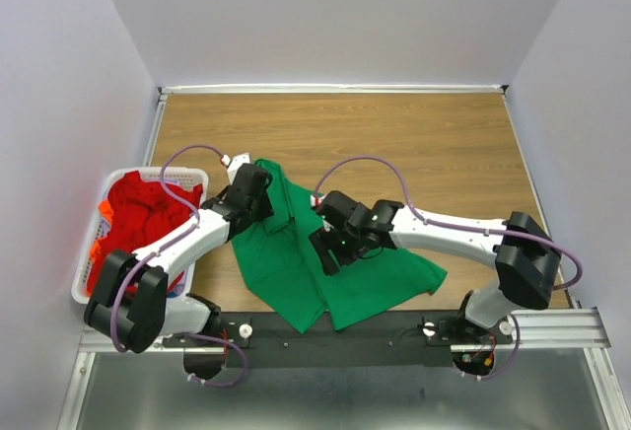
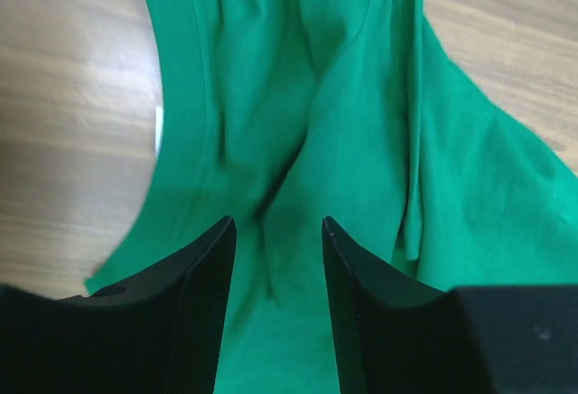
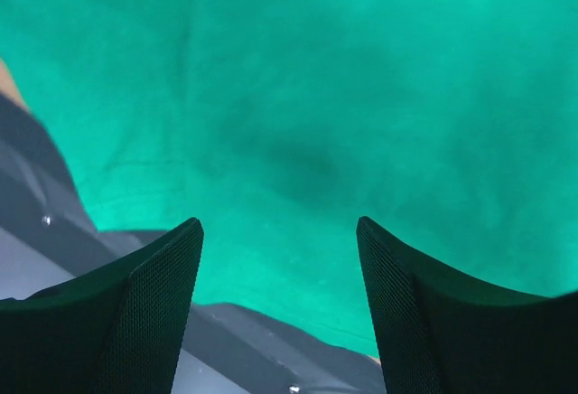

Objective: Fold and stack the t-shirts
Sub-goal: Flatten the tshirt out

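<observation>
- Your left gripper (image 2: 278,222) hovered over the green t-shirt (image 1: 296,257) near its far end, jaws parted. A crease of cloth ran under the gap, and nothing was pinched between the fingers (image 2: 203,295).
- Your right gripper (image 3: 280,222) hung low over the middle of the same shirt — jaws spread wide, only smooth green cloth showing beneath them, nothing held.
- The green t-shirt lay rumpled on the wooden table (image 1: 424,144) between the two arms. Its curved neckband (image 2: 185,96) rested on bare wood in the left wrist view, and its near hem reached the black rail at the table's front edge.
- The red t-shirts (image 1: 143,218) sat heaped in the white basket (image 1: 87,270) at the table's left side — just beside the left arm, apart from the green shirt.
</observation>
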